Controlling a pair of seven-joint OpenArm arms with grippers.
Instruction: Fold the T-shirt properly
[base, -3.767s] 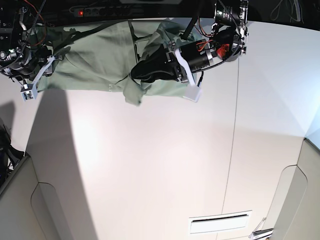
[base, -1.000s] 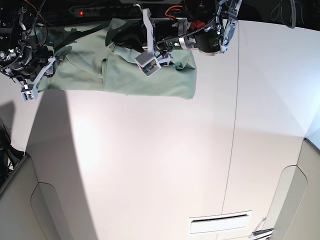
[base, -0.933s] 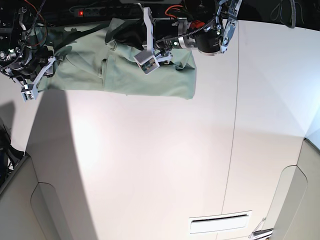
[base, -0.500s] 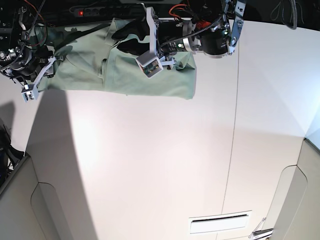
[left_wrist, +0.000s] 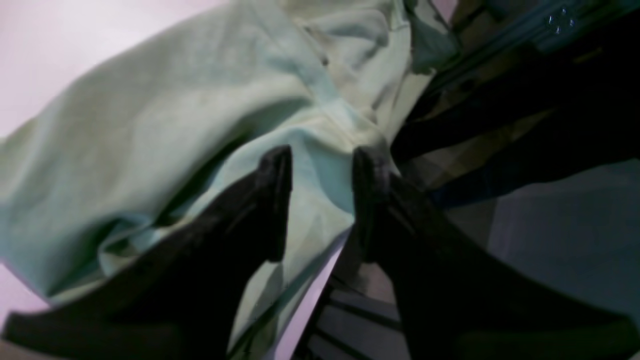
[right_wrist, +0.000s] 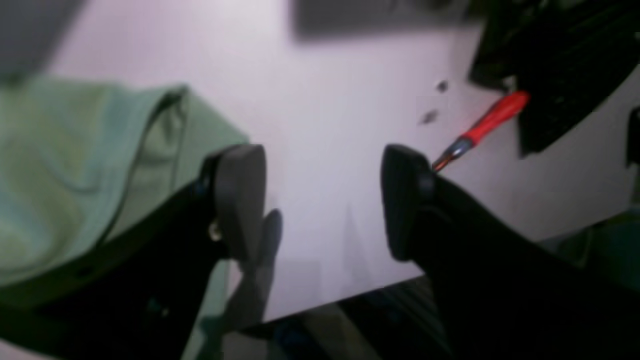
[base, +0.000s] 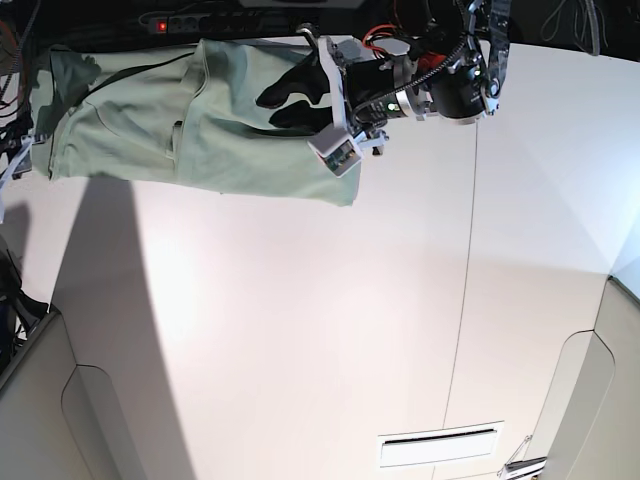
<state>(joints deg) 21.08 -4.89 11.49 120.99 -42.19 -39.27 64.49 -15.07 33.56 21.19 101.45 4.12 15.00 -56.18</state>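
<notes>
The pale sage-green T-shirt (base: 200, 120) lies spread along the far edge of the white table (base: 300, 320), with a folded flap near its middle. My left gripper (base: 285, 95) hovers over the shirt's right part. In the left wrist view its dark fingers (left_wrist: 272, 200) stand partly apart over a ridge of the shirt (left_wrist: 150, 125), without clamping it. My right gripper (right_wrist: 322, 200) is open and empty over bare table, with the shirt's edge (right_wrist: 75, 165) beside its left finger. It is almost out of the base view at the far left.
A red-handled tool (right_wrist: 485, 122) lies on the table beyond the right gripper, next to black gear. A power strip with a red light (base: 160, 22) runs behind the shirt. A seam (base: 468, 250) crosses the table. A white slot (base: 440, 445) sits near the front.
The shirt has slid left along the back edge. The right arm has moved left, nearly out of the base view. The left arm has drawn back to the right over the shirt.
</notes>
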